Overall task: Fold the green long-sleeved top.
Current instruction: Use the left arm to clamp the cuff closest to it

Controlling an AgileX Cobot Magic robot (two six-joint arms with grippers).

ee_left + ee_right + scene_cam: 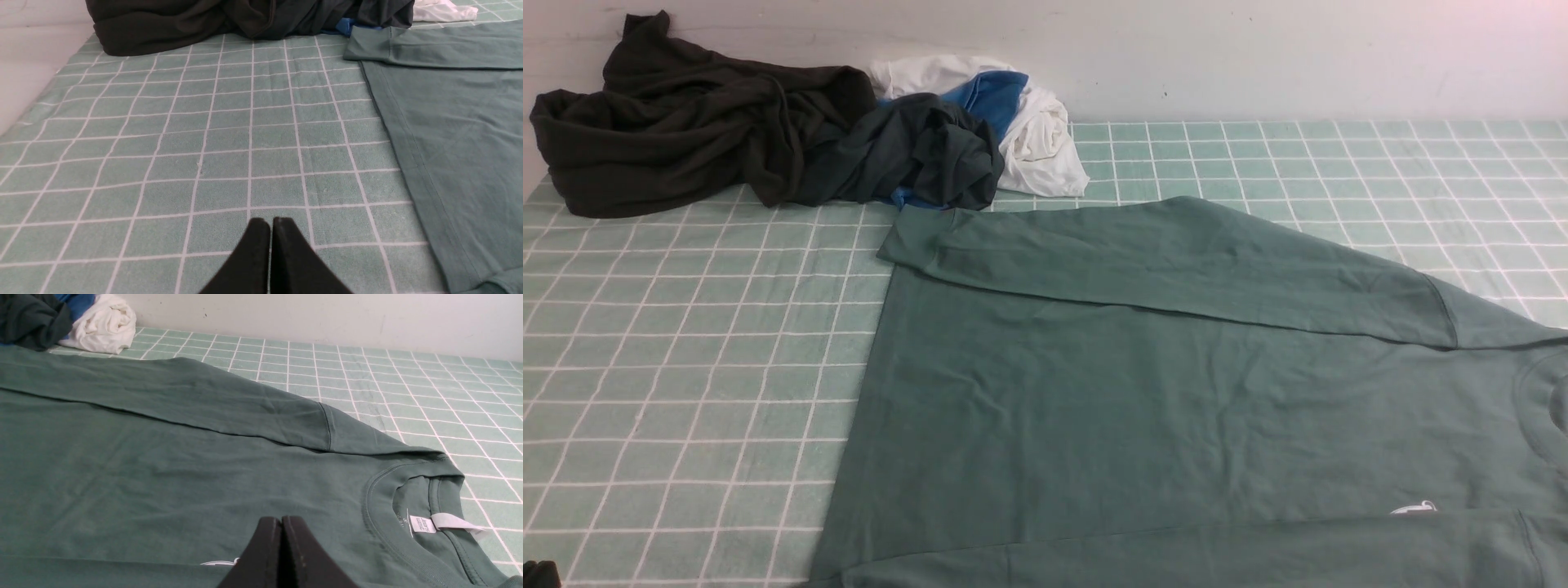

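Note:
The green long-sleeved top (1176, 392) lies flat on the checked cloth, hem to the left, collar (408, 506) at the right edge. The far sleeve (1176, 257) is folded across the body, its cuff (367, 45) at the hem end. The near sleeve (1258, 555) lies folded along the front edge, by the white logo (1413, 508). My left gripper (271, 222) is shut and empty over bare cloth left of the hem. My right gripper (281, 520) is shut and empty above the chest, near the logo (218, 562).
A pile of clothes sits at the back left: a very dark garment (686, 122), a dark teal-grey one (923, 151), a blue one (992, 94) and a white one (1037, 139). A white wall (1258, 57) runs behind the green-checked cloth (686, 367).

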